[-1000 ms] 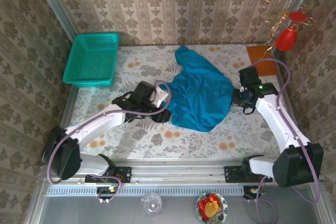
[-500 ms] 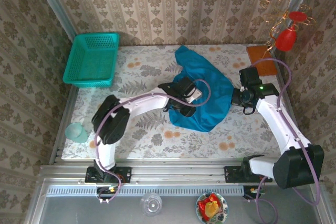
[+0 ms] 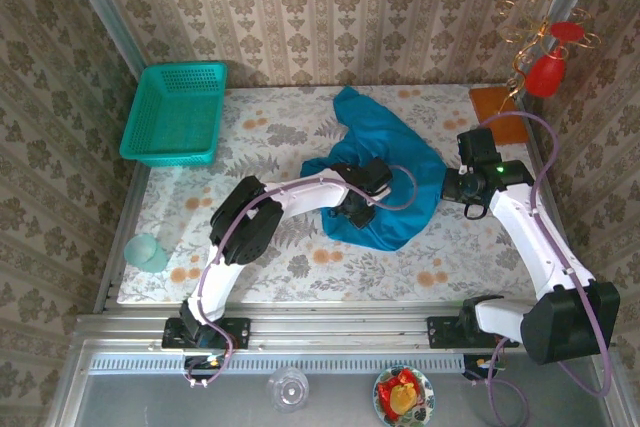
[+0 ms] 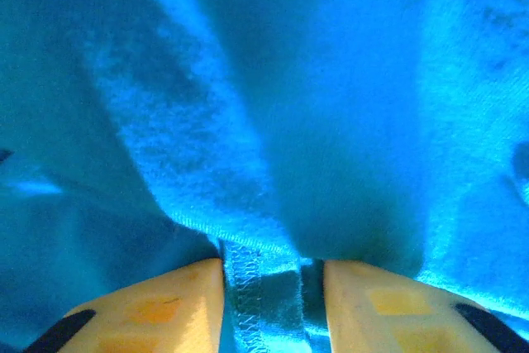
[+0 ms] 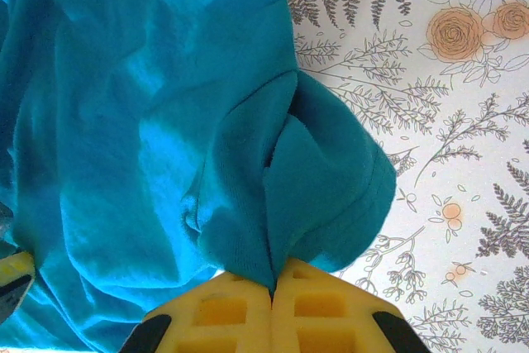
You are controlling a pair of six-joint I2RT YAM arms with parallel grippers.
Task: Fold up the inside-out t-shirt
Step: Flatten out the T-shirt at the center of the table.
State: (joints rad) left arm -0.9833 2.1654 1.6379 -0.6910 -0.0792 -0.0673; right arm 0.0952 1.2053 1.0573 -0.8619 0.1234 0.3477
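Note:
The inside-out t-shirt (image 3: 385, 152) lies crumpled in a teal-blue heap at the middle back of the flowered table (image 3: 300, 262). My left gripper (image 3: 357, 212) reaches in from the left and is buried in the heap's lower middle. In the left wrist view cloth surrounds the left gripper (image 4: 273, 274), and a bunched hem with a stitched seam (image 4: 244, 287) fills the narrow gap between its yellow fingers. My right gripper (image 3: 455, 187) is at the shirt's right edge. In the right wrist view the right gripper (image 5: 273, 287) is shut, pinching a fold of the t-shirt (image 5: 165, 121).
A turquoise-green mesh basket (image 3: 178, 112) stands at the back left. A brown square pad (image 3: 497, 115) lies at the back right, below a red hanging bottle (image 3: 548, 69). A pale cup (image 3: 147, 252) sits at the table's left edge. Bare flowered table lies in front of the shirt.
My left arm has swept right, from the shirt's left edge into its middle, and its jaws have narrowed onto the hem. The right arm has not moved.

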